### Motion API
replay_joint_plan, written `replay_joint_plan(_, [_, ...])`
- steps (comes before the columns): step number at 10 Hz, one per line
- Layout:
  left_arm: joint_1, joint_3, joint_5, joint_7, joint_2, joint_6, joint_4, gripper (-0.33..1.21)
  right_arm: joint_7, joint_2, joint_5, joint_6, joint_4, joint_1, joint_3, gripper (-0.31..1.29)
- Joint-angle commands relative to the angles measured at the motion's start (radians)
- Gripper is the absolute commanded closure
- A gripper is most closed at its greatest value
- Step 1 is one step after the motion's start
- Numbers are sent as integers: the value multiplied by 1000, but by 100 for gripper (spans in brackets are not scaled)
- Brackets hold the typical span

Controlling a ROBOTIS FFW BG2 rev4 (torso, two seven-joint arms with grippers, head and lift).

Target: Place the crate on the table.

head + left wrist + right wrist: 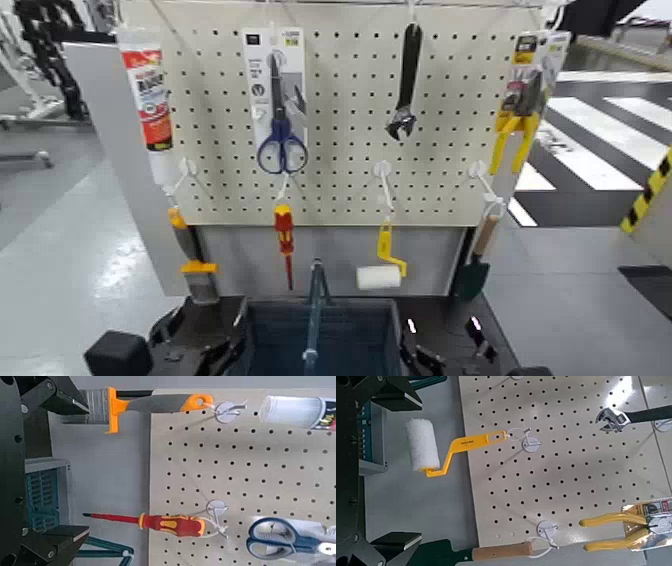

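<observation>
The dark blue crate sits at the bottom middle of the head view, its thin bar handle standing up across the middle. My left gripper is at the crate's left end and my right gripper at its right end. In the left wrist view the fingers are spread wide around the gripper's centre, with the slatted crate wall between them. The right wrist view shows the same: the gripper spread wide around the crate wall. The black tabletop is in view along the bottom of the head view.
Close behind the crate stands a cream pegboard with scissors, a wrench, yellow pliers, a red screwdriver, a paint roller, a scraper and a trowel. Grey floor lies on both sides.
</observation>
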Motion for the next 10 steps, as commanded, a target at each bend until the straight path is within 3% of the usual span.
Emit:
replay_joint_plan(1, [41,-15,-77,55,-9,-85,13,23,0,-3,1,1,0,0,-2,15])
replay_joint_plan(4, [64,-26,-90,123,-9,-129,13,23,2,-3,1,2,-2,0,-3,15])
replay_joint_plan(10, [66,-32,-97,141,-9,-143,17,23,2,0,3,5,-6,3,-6,15])
